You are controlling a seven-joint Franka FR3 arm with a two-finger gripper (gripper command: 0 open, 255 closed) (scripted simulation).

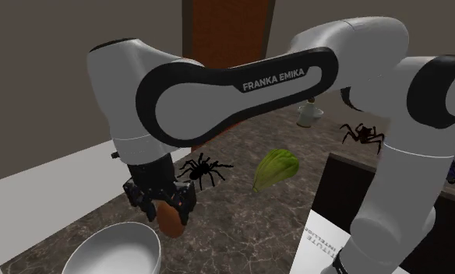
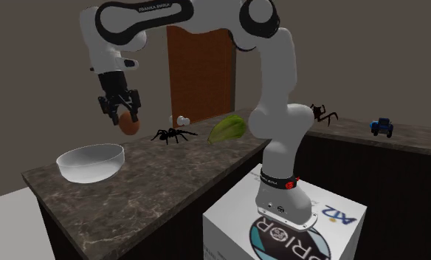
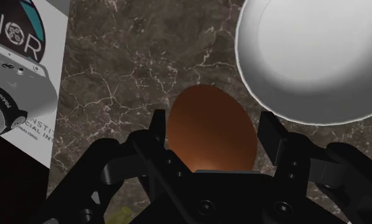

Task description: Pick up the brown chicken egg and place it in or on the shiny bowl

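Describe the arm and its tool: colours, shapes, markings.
The arm has rounded white links with black bands at the joints; one band bears white lettering, FRANKA EMIKA. The tool is all black and blocky, with two short fingers.

Egg (image 3: 210, 130): plain orange-brown. Bowl (image 3: 318, 57): glossy grey-white. Counter (image 3: 127, 57): dark brown, pale veining. Gripper (image 1: 170, 212): black. Spider (image 1: 202, 170) beyond bowl: black. Lettuce (image 1: 276, 169): green. Door (image 2: 199, 74): red-brown. Stand (image 2: 229, 221): white, teal-black logo

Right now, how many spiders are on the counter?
2. One black spider sits between the claw and the green vegetable; the other spider is at the shoulder view's right, beside the arm. The arm may hide more.
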